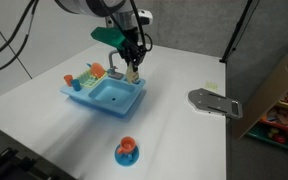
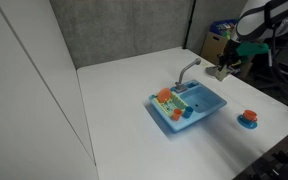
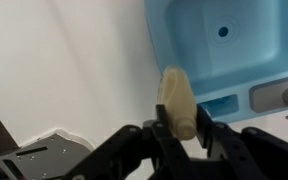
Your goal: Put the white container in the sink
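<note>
My gripper (image 3: pixel 182 122) is shut on the white container (image 3: pixel 177 98), a small cream bottle held upright between the black fingers. In the wrist view it hangs over the white table just beside the light blue sink (image 3: pixel 229 45), whose basin and drain hole show at the upper right. In both exterior views the gripper (image 1: pixel 132 70) (image 2: pixel 224 68) holds the container (image 1: pixel 133 74) (image 2: pixel 221 70) above the table at the sink's (image 1: pixel 109 95) (image 2: pixel 199 108) far edge, near the grey faucet (image 2: pixel 187 70).
An orange cup on a blue saucer (image 1: pixel 126 150) (image 2: pixel 248 118) stands in front of the sink. A flat grey plate-like object (image 1: pixel 214 102) (image 3: pixel 39 160) lies near the table edge. The sink's side rack (image 1: pixel 86 78) (image 2: pixel 170 102) holds colourful items.
</note>
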`<state>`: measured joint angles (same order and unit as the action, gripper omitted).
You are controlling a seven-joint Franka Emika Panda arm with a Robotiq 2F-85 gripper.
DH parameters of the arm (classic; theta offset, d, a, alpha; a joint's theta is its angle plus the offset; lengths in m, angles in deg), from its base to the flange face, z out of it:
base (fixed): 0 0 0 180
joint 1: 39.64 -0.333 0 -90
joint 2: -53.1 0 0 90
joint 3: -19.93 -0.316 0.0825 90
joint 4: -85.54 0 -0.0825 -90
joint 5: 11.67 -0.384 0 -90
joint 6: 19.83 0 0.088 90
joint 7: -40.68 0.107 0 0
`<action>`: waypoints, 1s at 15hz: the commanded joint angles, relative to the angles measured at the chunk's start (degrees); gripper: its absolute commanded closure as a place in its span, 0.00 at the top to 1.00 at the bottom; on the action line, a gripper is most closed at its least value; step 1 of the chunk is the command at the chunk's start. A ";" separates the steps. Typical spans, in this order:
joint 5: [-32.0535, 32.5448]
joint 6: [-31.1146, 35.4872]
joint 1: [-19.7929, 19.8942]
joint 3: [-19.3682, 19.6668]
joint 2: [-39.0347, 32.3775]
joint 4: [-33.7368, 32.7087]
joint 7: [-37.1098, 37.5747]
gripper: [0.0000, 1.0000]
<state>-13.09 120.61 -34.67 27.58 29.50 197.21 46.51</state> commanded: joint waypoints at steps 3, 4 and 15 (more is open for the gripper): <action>-0.81 0.23 0.36 -3.85 4.79 4.65 -6.91 0.09; -1.25 0.05 0.41 -4.59 5.06 4.98 -8.10 0.09; -1.00 3.61 -0.50 -8.28 1.59 5.29 -14.39 0.09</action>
<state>-13.40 122.39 -35.73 20.01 31.94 202.46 35.26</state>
